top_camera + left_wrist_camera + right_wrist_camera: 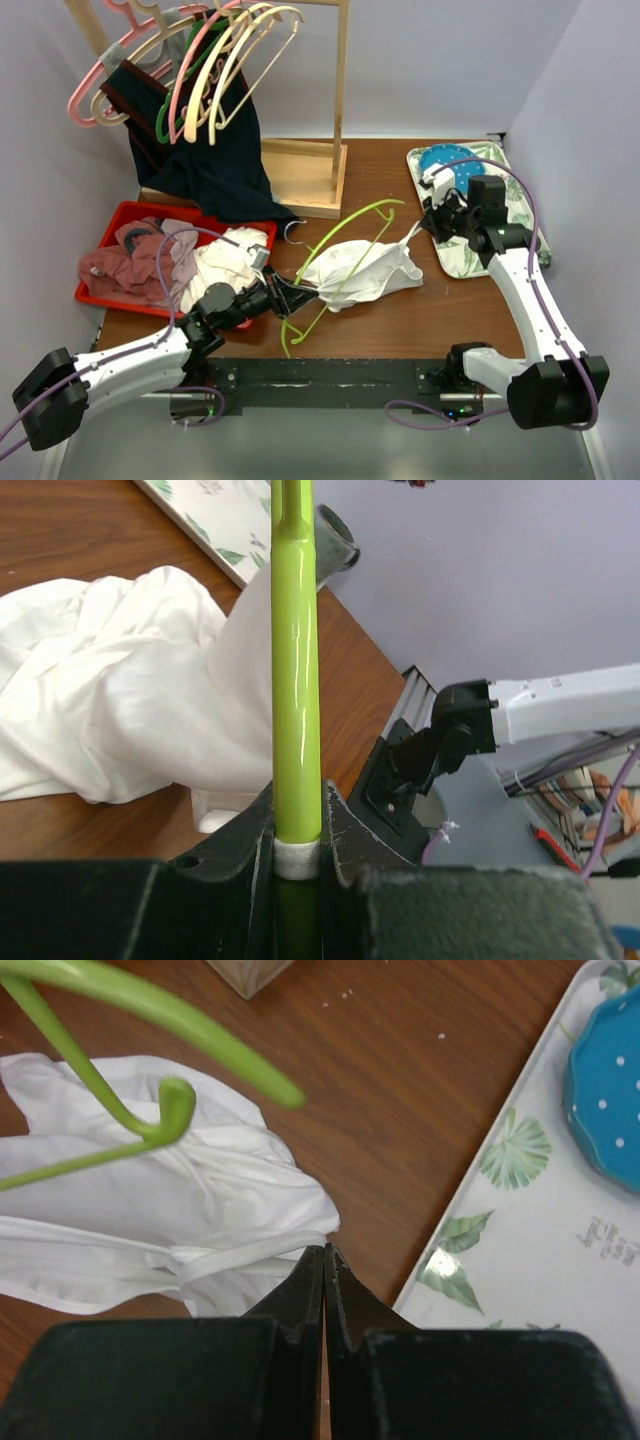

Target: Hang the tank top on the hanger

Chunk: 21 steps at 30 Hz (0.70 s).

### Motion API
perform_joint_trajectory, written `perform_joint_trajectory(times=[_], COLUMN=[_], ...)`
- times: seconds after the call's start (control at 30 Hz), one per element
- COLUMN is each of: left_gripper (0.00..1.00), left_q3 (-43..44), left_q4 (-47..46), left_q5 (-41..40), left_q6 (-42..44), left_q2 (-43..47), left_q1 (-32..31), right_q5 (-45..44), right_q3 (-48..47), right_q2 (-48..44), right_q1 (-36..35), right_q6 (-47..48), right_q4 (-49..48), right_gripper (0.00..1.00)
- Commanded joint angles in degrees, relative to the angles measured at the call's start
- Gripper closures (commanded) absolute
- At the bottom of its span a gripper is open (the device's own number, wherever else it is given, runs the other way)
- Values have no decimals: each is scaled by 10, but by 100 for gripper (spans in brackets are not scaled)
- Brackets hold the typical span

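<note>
Top external view: red plastic bin (pixel 120 218) holds crumpled pink and white cloths (pixel 190 262). Leaf-print tray (pixel 455 255) carries a blue dish (pixel 447 165). Left hand (pixel 283 296) clamps the lime-green plastic hanger (pixel 340 270), threaded through the white tank top (pixel 365 270) on the bench (pixel 400 315). Right hand (pixel 430 225) is closed, pinching the top's strap.

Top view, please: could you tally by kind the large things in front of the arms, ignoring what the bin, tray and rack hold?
Lime hanger: 1
White tank top: 1
Red bin: 1
Leaf-print tray: 1
Wooden rack: 1
Total: 5
</note>
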State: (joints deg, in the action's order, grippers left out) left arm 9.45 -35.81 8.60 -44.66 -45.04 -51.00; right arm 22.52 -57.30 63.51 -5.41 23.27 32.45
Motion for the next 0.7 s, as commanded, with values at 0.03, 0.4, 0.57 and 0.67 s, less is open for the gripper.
perform_joint_trajectory(times=[0.03,0.4,0.57,0.67], left_gripper=[100,100,100,100], left_q3=[37,54,58,58], left_q4=[-7,100,157,176], left_q5=[79,79,40,18], left_q6=[70,102,117,121], left_q2=[21,75,111,131], left_q1=[2,3,4,5], right_q5=[57,48,52,53], right_q3=[-29,-39,-38,-33], right_q2=[-12,-18,-15,-17], right_q1=[11,24,28,29], right_q6=[3,-23,-29,-31], right_q4=[-37,-75,-81,-85], right_gripper=[100,100,100,100])
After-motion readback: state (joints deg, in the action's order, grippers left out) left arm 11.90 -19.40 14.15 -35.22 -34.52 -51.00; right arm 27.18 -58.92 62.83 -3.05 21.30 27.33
